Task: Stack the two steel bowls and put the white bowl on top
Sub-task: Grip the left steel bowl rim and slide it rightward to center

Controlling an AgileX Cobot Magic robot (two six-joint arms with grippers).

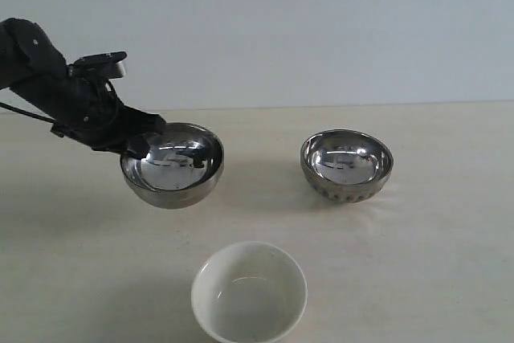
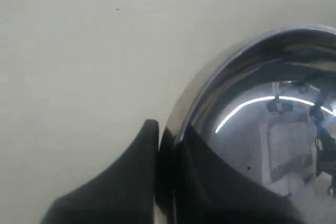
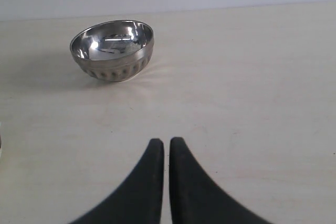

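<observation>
**Left gripper clamps smooth steel bowl by its rim; ribbed and white bowls sit apart**

The left gripper is clamped on the rim of the smooth steel bowl. The left wrist view shows one black finger on the outside of the wall and the other inside it, with the rim pinched between them. The bowl's mouth faces up, tipped slightly toward the camera. It looks raised a little off the table, though the exterior view does not settle whether its underside still touches. Its polished inside mirrors the room in blurred shapes.

The ribbed steel bowl stands upright on the table to the right, well apart from the held bowl, and nothing touches it. The right wrist view shows the fluted band around its lower outside.

The white bowl sits upright nearer the camera, roughly between the two steel bowls and apart from both. Its lower edge is cut off by the frame.

The right gripper appears only in its own wrist view. It hangs above bare table with its jaws drawn nearly together, a thin slit between the fingertips and nothing held. The ribbed bowl lies well ahead of it.
</observation>
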